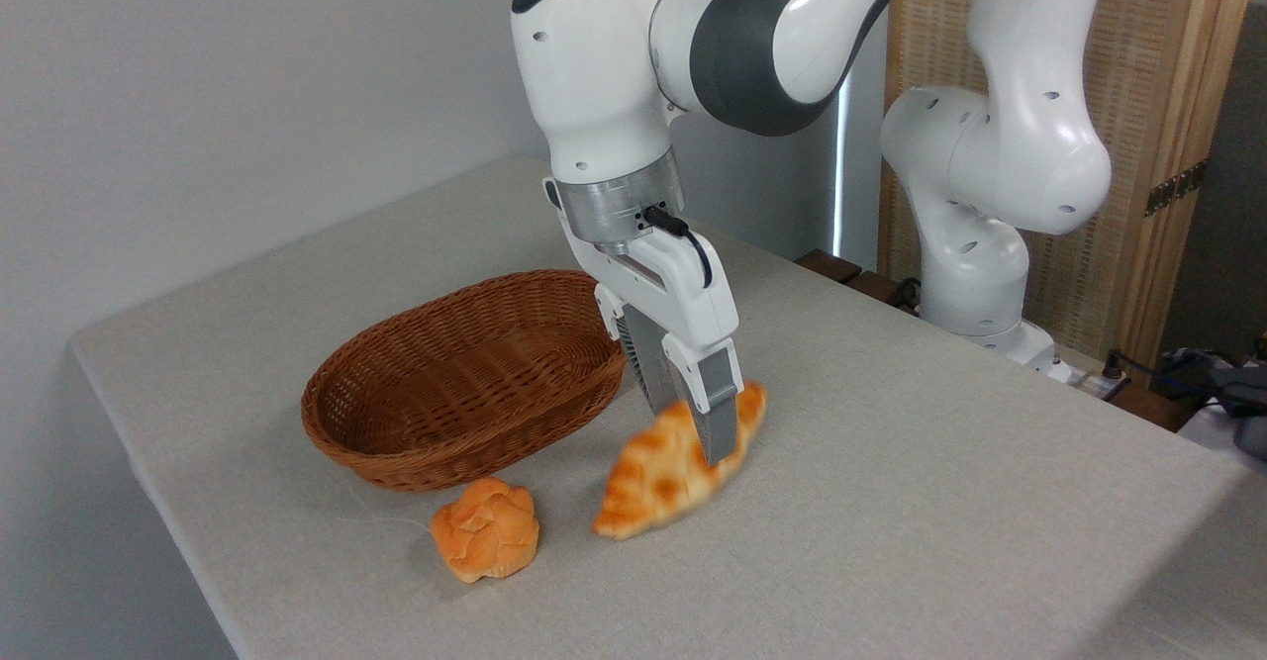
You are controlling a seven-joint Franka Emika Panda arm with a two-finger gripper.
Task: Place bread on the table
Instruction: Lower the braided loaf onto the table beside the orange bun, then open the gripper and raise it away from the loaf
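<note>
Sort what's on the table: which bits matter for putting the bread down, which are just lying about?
Part of the job:
- bread, loose by the open fingers, on the cloth
- table

Just lying about:
- basket, nothing in it
- round bun in front of the basket

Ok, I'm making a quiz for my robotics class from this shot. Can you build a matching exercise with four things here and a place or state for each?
Things:
1. bread
2. round bun
3. wicker basket
4. gripper

States:
A. empty, nothing inside
B. lying alone on the cloth in front of the basket
C. jaws open at the loaf
D. loose by the fingers, on the table

Pairs: 1-D, 2-B, 3-A, 4-C
</note>
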